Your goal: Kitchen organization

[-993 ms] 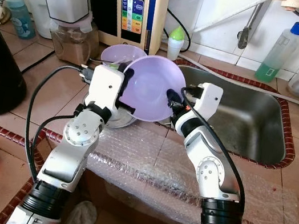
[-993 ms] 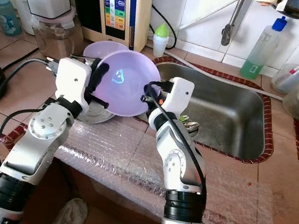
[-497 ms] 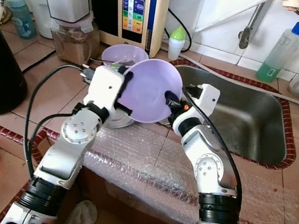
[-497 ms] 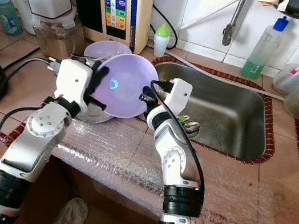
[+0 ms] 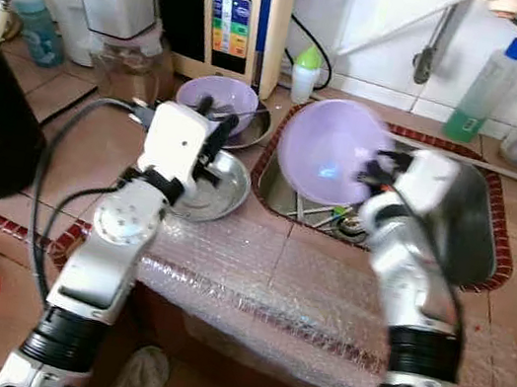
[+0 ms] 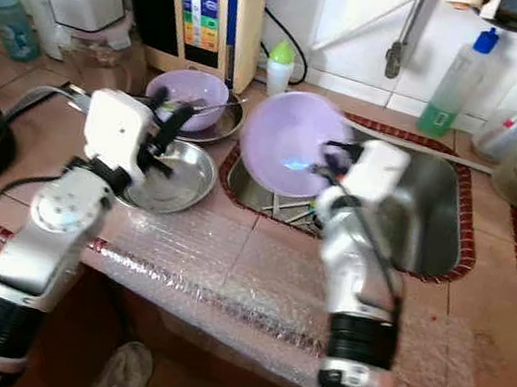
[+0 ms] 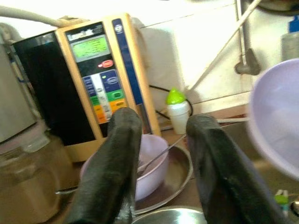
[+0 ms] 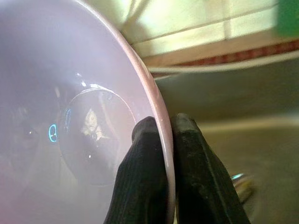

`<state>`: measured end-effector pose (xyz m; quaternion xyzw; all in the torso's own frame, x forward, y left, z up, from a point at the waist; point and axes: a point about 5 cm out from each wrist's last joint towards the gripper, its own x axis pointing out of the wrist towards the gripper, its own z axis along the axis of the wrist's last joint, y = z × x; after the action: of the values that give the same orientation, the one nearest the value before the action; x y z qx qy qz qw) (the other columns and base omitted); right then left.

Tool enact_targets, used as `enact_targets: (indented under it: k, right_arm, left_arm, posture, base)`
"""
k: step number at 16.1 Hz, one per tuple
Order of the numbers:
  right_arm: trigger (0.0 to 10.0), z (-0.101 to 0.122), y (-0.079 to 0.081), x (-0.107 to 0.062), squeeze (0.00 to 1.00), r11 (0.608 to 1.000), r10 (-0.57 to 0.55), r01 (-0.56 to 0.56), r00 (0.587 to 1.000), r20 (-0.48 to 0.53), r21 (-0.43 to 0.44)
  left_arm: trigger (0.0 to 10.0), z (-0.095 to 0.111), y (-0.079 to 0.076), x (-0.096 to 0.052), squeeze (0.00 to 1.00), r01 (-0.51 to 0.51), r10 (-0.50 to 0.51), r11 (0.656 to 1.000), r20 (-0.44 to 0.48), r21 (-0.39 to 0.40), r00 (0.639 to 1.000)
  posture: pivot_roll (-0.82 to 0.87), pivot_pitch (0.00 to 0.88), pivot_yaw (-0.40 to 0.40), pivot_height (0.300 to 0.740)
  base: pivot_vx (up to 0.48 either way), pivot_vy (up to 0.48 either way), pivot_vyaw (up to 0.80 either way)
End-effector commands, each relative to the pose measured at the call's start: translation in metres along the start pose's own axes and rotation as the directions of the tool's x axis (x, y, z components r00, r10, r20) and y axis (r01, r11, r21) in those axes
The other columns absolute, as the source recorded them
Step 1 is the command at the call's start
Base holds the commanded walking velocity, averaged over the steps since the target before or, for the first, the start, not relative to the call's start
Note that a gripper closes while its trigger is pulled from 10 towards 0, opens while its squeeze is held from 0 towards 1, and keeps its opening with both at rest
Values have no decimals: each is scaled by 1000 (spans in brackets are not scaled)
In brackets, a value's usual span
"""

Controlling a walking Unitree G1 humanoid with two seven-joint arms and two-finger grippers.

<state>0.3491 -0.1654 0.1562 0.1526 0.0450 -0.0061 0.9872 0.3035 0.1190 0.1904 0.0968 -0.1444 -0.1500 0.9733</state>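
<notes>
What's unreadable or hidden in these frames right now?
- Sink contents: the large purple bowl and the right arm cover most of the basin in both eye views; utensils below are partly seen.
- Right gripper: motion-blurred in the eye views.
- Small purple bowl: the left gripper fingers block part of it in the left wrist view.
- Dispenser panel: text too small.

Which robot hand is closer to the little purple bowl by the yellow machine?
Left. The left gripper hovers right beside the small bowl; the right gripper is over the sink, pinching the big bowl.
</notes>
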Motion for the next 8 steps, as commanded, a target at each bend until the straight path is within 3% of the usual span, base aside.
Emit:
enact_targets:
  k: [1,2,3,4,6,8]
  right_arm:
    - [0,-2,-9,4,0,996,-82,82,996,-17,-37]
    - [0,-10,-32,3,0,972,-226,221,972,-61,-78]
    - [824,-18,-43,3,0,959,-285,284,953,-100,-17]
    - [0,-28,-51,3,0,945,-311,322,938,-150,54]
    - [0,-36,-57,4,0,935,-330,346,928,-170,72]
    - [0,-45,-52,7,0,933,-322,345,927,-190,102]
  left_arm:
    - [10000,-9,2,-8,1000,-20,20,1000,-48,-7,999]
    - [10000,-24,5,-18,1000,-47,44,999,-124,-27,991]
    - [10000,-33,7,-25,1000,-69,59,996,-175,-52,983]
    - [10000,-44,14,-31,1000,-135,109,986,-233,-97,966]
    - [10000,-51,20,-36,1000,-164,133,982,-270,-93,954]
    - [10000,-55,23,-38,1000,-245,184,956,-322,-159,929]
  posture:
    - [-16,0,52,740]
    - [-11,0,46,740]
    - [-9,0,44,740]
    - [-11,0,42,740]
    - [-10,0,40,740]
    - [-13,0,45,740]
  base:
    - [0,0,0]
    - [0,0,0]
    - [0,0,0]
    - [0,0,0]
    - [0,0,0]
    - [0,0,0]
